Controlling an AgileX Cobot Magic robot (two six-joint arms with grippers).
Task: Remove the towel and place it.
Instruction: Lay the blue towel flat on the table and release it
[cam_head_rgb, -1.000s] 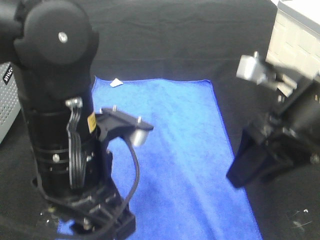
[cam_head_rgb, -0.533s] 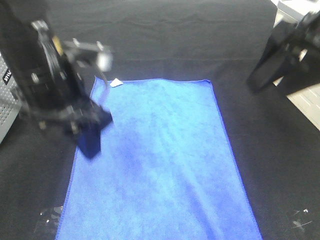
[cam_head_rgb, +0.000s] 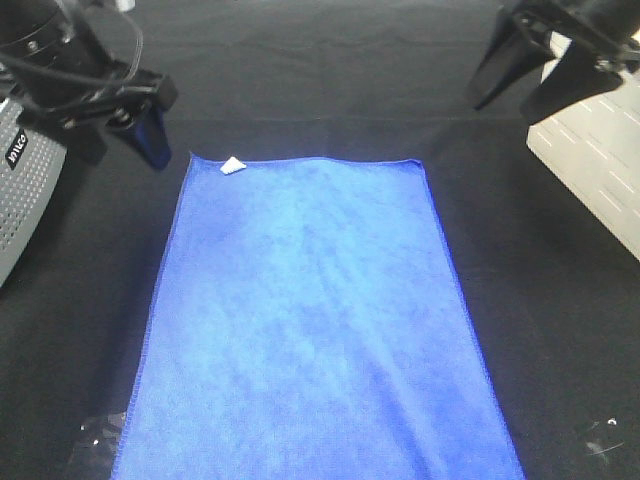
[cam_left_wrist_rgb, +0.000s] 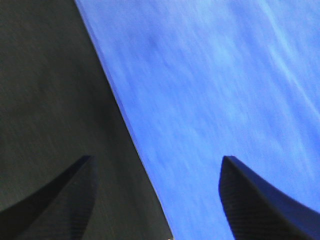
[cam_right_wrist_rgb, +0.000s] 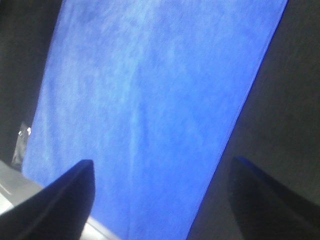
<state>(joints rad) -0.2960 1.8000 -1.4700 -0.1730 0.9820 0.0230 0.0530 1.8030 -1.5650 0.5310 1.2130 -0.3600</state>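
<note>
Across the middle of the worktop, from short of the far edge down to the near edge, the towel (cam_head_rgb: 310, 330) lies flat on the black covering (cam_head_rgb: 330, 80). Its white tag (cam_head_rgb: 232, 165) sits at the cloth's far-left corner. The left gripper (cam_head_rgb: 125, 140) hovers toward the far-left corner of the worktop, to the left of that tag, jaws spread and empty. The right gripper (cam_head_rgb: 505, 110) hangs toward the far-right corner, likewise spread and holding nothing, apart from the cloth.

The likeliest slip is a pinch that catches the covering along with the towel, since both are soft and lie flush; lifting would then drag the covering up. Uneven grips at the two far corners could leave the cloth twisted or bunched. The right gripper also works close to the white box (cam_head_rgb: 590, 150) at the right edge and could knock it.

That box and the grey perforated case (cam_head_rgb: 20, 190) at the left edge show only their outsides, so what they hold cannot be told.
</note>
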